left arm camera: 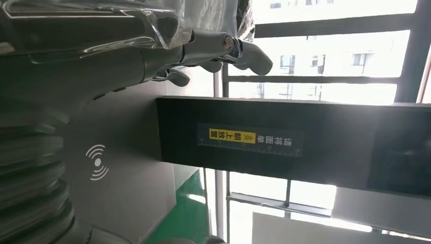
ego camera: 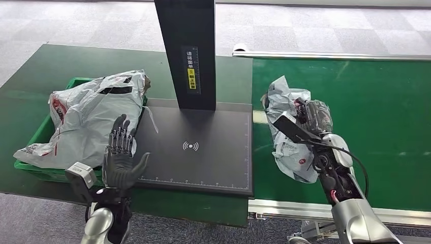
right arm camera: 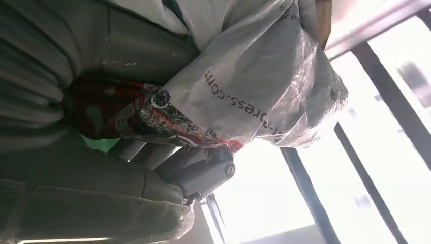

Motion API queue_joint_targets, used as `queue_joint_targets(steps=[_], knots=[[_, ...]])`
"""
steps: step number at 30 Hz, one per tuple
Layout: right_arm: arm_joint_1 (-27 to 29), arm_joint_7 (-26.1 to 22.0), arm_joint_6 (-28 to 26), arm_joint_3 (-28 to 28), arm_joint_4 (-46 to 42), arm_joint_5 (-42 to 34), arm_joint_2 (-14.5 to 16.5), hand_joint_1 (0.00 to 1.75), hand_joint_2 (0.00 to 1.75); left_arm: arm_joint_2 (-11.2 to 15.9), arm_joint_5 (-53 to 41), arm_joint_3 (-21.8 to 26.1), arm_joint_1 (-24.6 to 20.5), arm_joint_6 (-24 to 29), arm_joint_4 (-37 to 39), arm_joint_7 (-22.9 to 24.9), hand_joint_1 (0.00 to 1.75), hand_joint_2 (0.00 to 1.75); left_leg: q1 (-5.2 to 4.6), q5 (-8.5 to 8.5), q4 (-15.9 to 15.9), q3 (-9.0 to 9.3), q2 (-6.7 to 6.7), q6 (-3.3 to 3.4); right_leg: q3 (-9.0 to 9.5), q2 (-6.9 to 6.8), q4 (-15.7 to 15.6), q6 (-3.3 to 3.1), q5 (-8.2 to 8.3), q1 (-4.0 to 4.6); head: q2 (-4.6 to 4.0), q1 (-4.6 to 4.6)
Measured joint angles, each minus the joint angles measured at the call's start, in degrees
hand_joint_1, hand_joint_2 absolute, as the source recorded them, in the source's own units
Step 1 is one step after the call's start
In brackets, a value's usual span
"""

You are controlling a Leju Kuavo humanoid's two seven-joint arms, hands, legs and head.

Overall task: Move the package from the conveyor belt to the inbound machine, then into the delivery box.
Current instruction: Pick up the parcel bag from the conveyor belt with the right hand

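A crumpled grey plastic package [ego camera: 287,124] is held up above the green conveyor belt [ego camera: 376,107], close to the belt's left edge. My right hand [ego camera: 312,119] grips it from the right side; in the right wrist view the bag [right arm camera: 264,76] is pressed between my thumb and fingers [right arm camera: 195,170]. The black inbound machine [ego camera: 198,147] with its scan symbol sits in the middle, its dark post [ego camera: 187,51] rising behind. My left hand [ego camera: 121,157] hovers open, fingers spread, over the machine's left edge; its fingers [left arm camera: 223,48] hold nothing. The green delivery box [ego camera: 35,137] stands at the left.
A large white-grey package [ego camera: 89,117] fills the delivery box and overhangs its rim. The dark green table [ego camera: 40,66] carries the box and machine. A metal rail [ego camera: 305,206] runs along the conveyor's front edge. Grey carpet lies beyond.
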Motion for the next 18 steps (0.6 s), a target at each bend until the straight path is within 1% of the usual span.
queue_joint_targets(steps=[2,4,6,9,11,14,16,18], knots=[[2.52,-4.22,-7.15,0.16,-6.76,0.23,0.98,1.75,1.75,-0.12,1.16,0.01,-0.11,0.02,-0.03,-0.26,0.00,1.75,0.00,0.00,-0.01,0.00,0.03,0.00,-0.01,0.02,0.00,0.00,0.00,0.00,0.00,-0.01],[4.59,-7.21,-13.50,0.81,-12.74,0.59,2.29,1.75,1.75,-0.29,1.81,-0.01,-0.59,0.01,-0.03,-0.32,0.00,1.75,0.00,-0.01,-0.01,0.00,0.06,-0.01,-0.03,0.04,0.00,-0.01,-0.01,0.00,0.00,-0.01],[5.90,-8.91,-17.00,1.82,-17.55,0.26,3.72,1.75,1.75,-0.48,2.03,-0.01,-1.36,0.01,-0.03,-0.29,0.00,1.75,0.00,0.00,-0.01,0.01,0.06,-0.01,-0.02,0.04,0.00,-0.01,-0.01,0.00,0.00,-0.01],[7.00,-9.58,-18.11,3.14,-22.36,-0.08,5.33,1.75,1.75,-0.67,2.07,0.00,-2.26,0.02,-0.03,-0.22,0.00,1.75,0.00,0.01,-0.01,0.04,0.06,-0.01,0.00,0.04,0.00,-0.01,0.00,0.00,0.00,0.00],[7.47,-10.04,-18.27,3.65,-24.25,-0.40,5.92,1.75,1.75,-0.70,2.08,0.01,-2.44,0.03,-0.03,-0.21,0.00,1.75,0.00,0.02,-0.01,0.04,0.04,-0.01,0.03,0.03,0.00,-0.01,0.00,0.00,0.00,0.00],[7.99,-12.00,-18.66,4.48,-26.12,-1.43,6.81,1.75,1.75,-0.70,2.23,0.02,-2.64,0.01,-0.03,-0.20,0.00,1.75,-0.01,0.02,-0.01,0.04,0.06,-0.01,0.04,0.04,0.00,0.00,0.01,-0.01,0.00,0.01],[8.21,-13.03,-17.56,5.52,-26.86,-2.28,7.78,1.75,1.75,-0.70,2.49,0.02,-2.99,-0.15,-0.03,-0.07,0.00,1.75,-0.01,0.01,-0.01,0.04,0.11,-0.01,0.01,0.06,0.00,0.00,0.01,-0.01,0.00,-0.01],[8.26,-13.34,-14.97,7.05,-26.86,-2.49,8.93,1.75,1.75,-0.76,3.00,-0.01,-3.53,-0.58,0.08,0.36,0.00,1.75,0.00,0.01,-0.01,0.04,0.13,-0.02,-0.01,0.07,0.00,-0.01,0.01,0.00,0.00,-0.01]])
